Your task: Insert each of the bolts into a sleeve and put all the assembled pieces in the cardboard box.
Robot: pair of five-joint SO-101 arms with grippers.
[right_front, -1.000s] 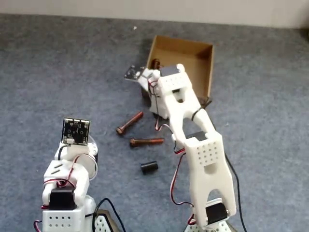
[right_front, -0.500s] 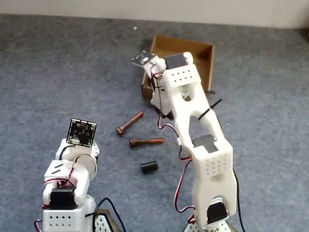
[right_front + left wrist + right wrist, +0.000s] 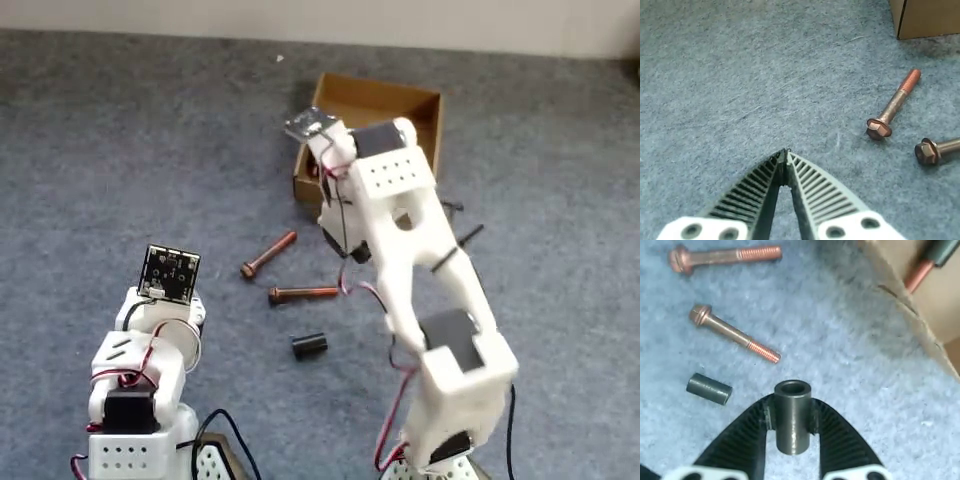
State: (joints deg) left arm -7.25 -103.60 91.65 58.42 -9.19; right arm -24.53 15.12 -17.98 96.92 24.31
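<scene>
My right gripper [image 3: 791, 407] is shut on a dark sleeve [image 3: 792, 432], held upright above the carpet beside the cardboard box [image 3: 920, 320]. A bolt fitted in a sleeve [image 3: 926, 264] lies inside that box. Two copper bolts [image 3: 722, 255] [image 3: 732, 333] and a loose dark sleeve [image 3: 709, 388] lie on the carpet. From above, my right arm [image 3: 395, 205] stretches to the box's [image 3: 420, 110] left wall. My left gripper [image 3: 785, 156] is shut with nothing in it, low over bare carpet, left of the bolts [image 3: 892, 107] [image 3: 935, 150].
Grey carpet covers the whole floor. From above, the two bolts [image 3: 268, 253] [image 3: 303, 293] and the loose sleeve [image 3: 309, 346] lie between the arms. My left arm [image 3: 140, 350] sits folded at the lower left. A pale wall edge runs along the back.
My right arm's wrist has swung back and to the right, closer to the box's left wall. The left arm's wrist shifted slightly right. The bolts and loose sleeve stayed put.
</scene>
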